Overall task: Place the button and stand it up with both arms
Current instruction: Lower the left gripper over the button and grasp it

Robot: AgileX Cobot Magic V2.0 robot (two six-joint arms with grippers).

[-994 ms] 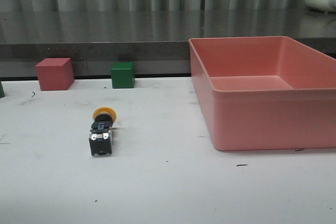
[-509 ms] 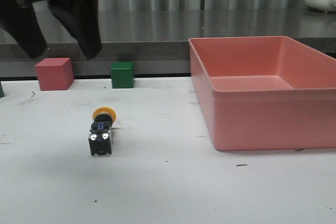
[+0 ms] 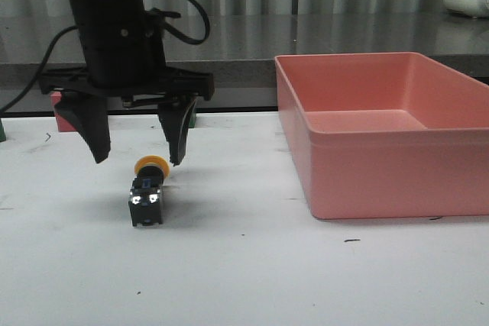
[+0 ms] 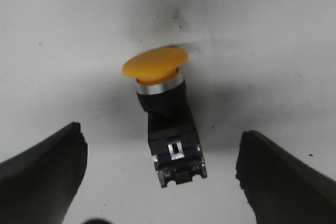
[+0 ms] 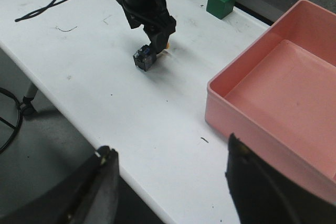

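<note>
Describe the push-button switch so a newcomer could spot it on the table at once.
Start at the large pink plastic bin on the white table and look left, under the black left end effector. There lies the small push-button switch on its side. Unlike the plain cubes behind, it has a round yellow cap, silver collar and black blocky body.

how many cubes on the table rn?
4 visible: green cube at the table's far edge; pink cube beside it, mostly hidden behind the left gripper; another green one and another pink one further left. Others may be hidden.
</note>
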